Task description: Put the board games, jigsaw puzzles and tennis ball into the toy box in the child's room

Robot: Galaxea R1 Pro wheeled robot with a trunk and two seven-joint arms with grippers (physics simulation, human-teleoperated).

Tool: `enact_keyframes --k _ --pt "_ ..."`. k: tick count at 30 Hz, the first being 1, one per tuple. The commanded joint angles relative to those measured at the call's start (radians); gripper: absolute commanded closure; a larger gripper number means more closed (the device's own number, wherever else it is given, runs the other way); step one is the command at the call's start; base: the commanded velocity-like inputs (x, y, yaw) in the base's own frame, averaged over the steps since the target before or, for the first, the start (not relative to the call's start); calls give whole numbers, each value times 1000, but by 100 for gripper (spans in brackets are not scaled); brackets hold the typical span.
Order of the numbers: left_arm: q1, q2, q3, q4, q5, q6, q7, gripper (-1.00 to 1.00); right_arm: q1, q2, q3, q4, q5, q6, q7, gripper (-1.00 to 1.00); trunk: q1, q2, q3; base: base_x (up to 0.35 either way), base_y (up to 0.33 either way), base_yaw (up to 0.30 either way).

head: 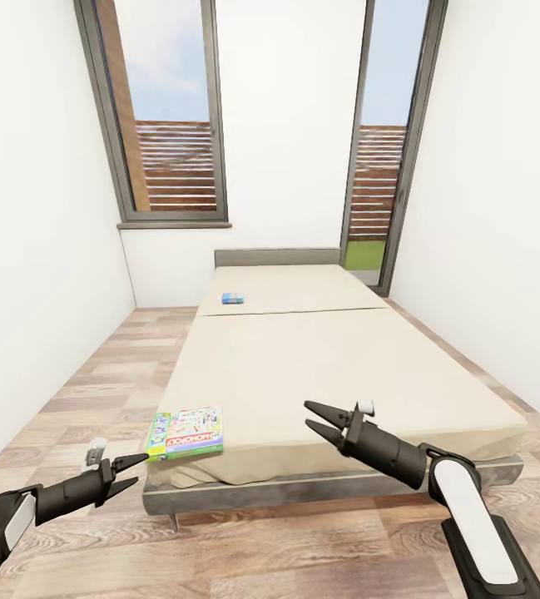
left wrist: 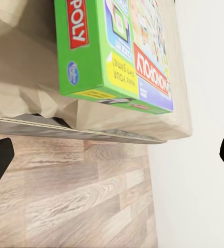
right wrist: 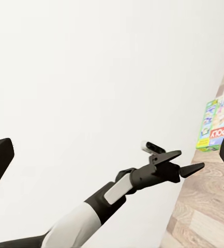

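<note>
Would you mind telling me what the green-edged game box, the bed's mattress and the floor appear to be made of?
The game box looks like printed cardboard with a slightly glossy finish: sharp flat edges and bright lettering. The mattress seems soft matte beige fabric, since its corner creases and sags over the frame. The floor looks like wood planks or laminate, with visible grain and plank seams; which one cannot be told.

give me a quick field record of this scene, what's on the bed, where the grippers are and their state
place: room with white walls, wood plank floor, two tall dark-framed windows
bed: beige mattress, grey frame
Monopoly box: flat on the near left corner of the bed, green edge
small blue box: far end of the bed, near the headboard
left gripper: open, empty, just short of the Monopoly box
right gripper: open, empty, over the bed's near edge
toys held: none
</note>
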Motion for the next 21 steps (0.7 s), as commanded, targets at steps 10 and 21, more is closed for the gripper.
enact_keyframes --k 10,21 --pt "-1 1 2 0 1 8 -2 -100 -1 1 -2 -1 11 -3 18 -100 0 0 -1 52 10 0" --pt "-1 0 2 0 0 8 -2 -100 -1 4 -2 0 11 -3 12 -100 0 0 -1 105 24 0"
